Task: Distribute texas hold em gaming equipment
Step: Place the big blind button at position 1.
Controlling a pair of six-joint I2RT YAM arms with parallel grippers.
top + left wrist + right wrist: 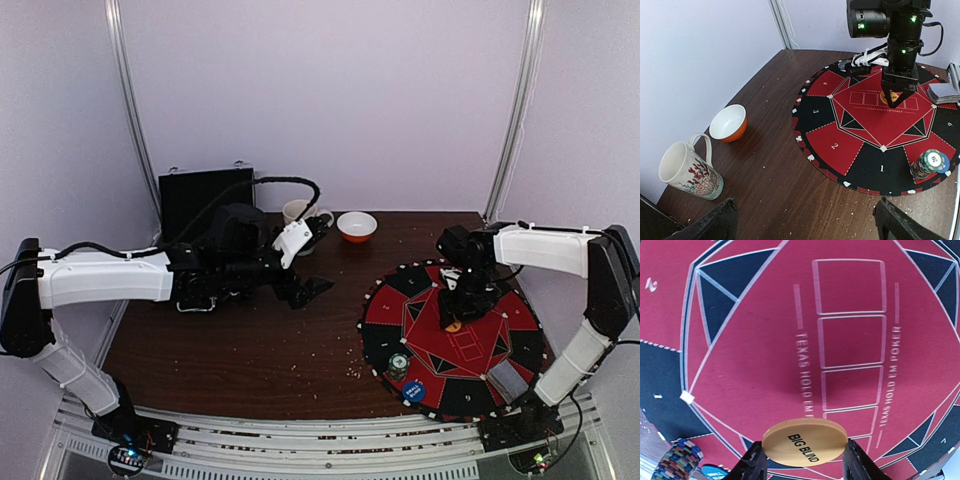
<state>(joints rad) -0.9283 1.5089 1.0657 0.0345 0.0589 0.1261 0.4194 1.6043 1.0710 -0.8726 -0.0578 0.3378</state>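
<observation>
Gripping an orange disc (805, 441) lettered BIG BLIND, the right gripper (805, 457) pointed straight down at the middle of the round poker mat (835, 142) when we caught this moment. Its two fingers (752, 465) pressed on opposite sides of the disc's rim and held it flat, lettering up, low over the red centre field. It hung at one end of the row of outlined card boxes, beside the words TEXAS HOLD EM POKER. We could not tell whether the disc touched the felt.

Nearer the mat's rim, we found a stack of chips (927, 165) in mixed colours, standing upright on the red segment next to the black one numbered 1. A blue disc (414, 392) lay flat just beside it at the very edge. A deck of cards (507, 378) rested face down on the near right part of the mat, apart from the stack.

Off the mat to the left, the left gripper (806, 210) hung over the brown table (230, 350) with its jaws spread wide and nothing between them.

At the table's far edge, by the wall, we saw a patterned mug (687, 172) standing upright. Near it sat a bowl (729, 122), orange outside and white inside. Both were well apart from the mat.
</observation>
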